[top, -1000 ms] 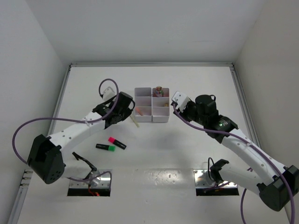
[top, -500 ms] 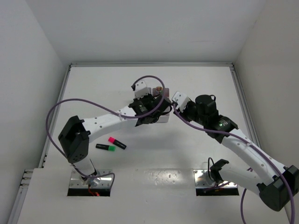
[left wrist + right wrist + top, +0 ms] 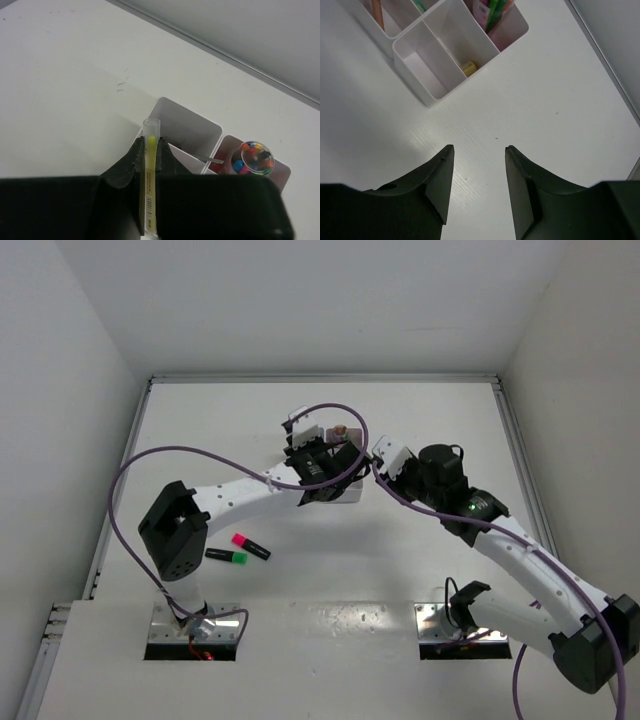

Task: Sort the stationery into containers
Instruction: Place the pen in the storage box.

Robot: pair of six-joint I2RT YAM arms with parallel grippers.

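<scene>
Since the thin clear stick (image 3: pixel 151 131) with a yellow core is pinched between the shut fingers of the left hand (image 3: pixel 149 146), its free end aimed at an empty compartment of the white organiser tray (image 3: pixel 186 125), lower it straight. Release only once the tip sits below the walls, clear of the neighbouring small clear pot (image 3: pixel 256 158) of coloured bits. The right hand (image 3: pixel 477 150), half open and holding nothing, hovers over the desk (image 3: pixel 545 100) beside the tray. A pink highlighter (image 3: pixel 251 546) and green highlighter (image 3: pixel 227 557) lie close together.

left pincer (image 3: pixel 151 146): clamped, reaching far forward | right pincer (image 3: pixel 479 150): parted, empty
</scene>
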